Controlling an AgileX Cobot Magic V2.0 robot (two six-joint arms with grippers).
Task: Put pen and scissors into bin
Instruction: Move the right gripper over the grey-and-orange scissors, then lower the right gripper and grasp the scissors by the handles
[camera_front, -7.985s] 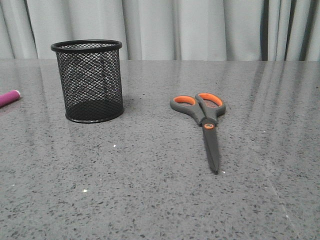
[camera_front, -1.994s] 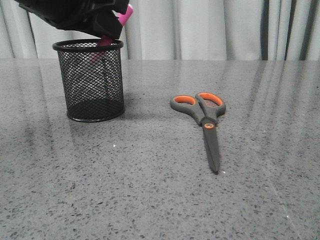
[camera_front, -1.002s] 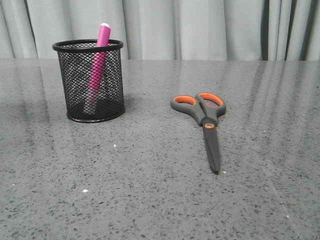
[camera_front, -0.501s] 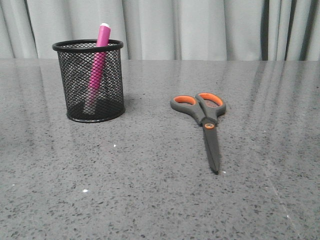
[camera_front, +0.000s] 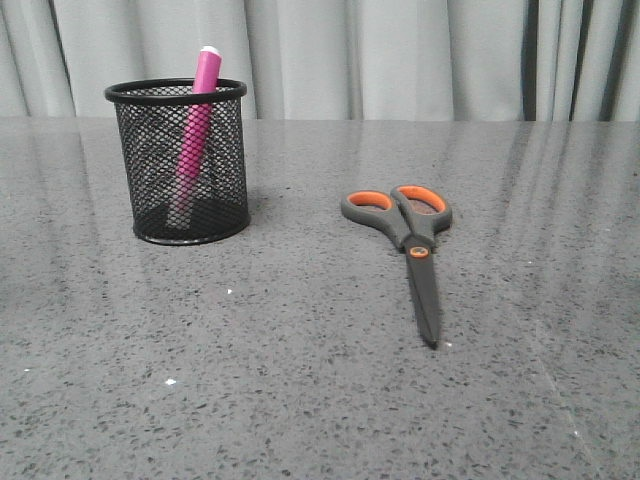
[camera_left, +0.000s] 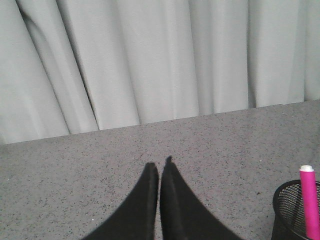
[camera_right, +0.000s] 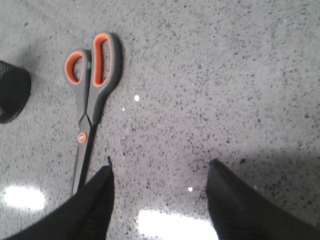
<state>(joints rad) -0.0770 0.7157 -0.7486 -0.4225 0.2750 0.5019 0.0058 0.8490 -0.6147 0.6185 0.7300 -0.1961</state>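
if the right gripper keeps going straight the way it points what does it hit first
Probably bare table. The open right gripper aims at empty speckled surface; the scissors lie off to one side of that line, outside the fingers. Depth is unclear from this view.

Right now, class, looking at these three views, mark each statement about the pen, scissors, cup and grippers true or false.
1. The pink pen stands inside the mesh cup. True.
2. The scissors are in the cup. False: they lie flat on the table.
3. The left gripper is shut and empty. True.
4. The right gripper grips the scissors. False: it is open, touching nothing.
5. The scissor blades are spread apart. False: they are closed.
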